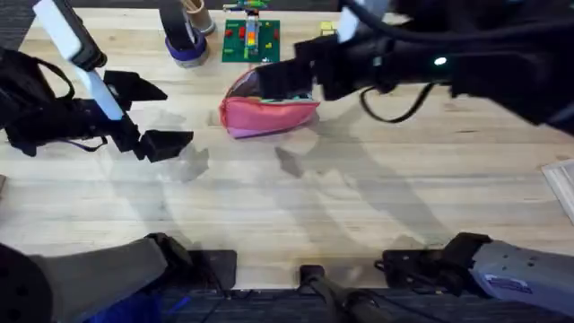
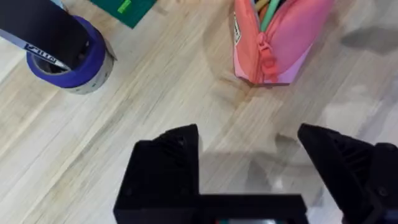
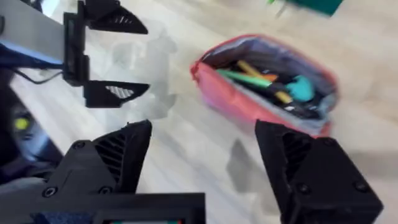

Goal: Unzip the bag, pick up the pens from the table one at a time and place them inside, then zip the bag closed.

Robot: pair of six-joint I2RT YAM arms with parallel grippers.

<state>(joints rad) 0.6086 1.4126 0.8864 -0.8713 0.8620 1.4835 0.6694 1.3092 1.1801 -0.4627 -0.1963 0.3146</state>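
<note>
The pink bag (image 1: 269, 115) lies on the table (image 1: 296, 206) at centre back, its zipper open (image 3: 267, 84). Inside it I see the green pen (image 3: 242, 76) and the yellow-orange pen (image 3: 264, 86) among other dark and teal items. Their tips also peek out of the bag's end (image 2: 273, 46) in the left wrist view. My right gripper (image 3: 205, 155) hovers open and empty just above and before the bag (image 1: 280, 81). My left gripper (image 1: 161, 117) stands open and empty to the left of the bag, apart from it (image 2: 249, 155).
A purple roll (image 1: 186, 47) with a dark tube in it and a green block plate (image 1: 251, 40) stand at the back behind the bag. A white object (image 1: 560, 184) lies at the right edge. The wood in front of the bag is bare.
</note>
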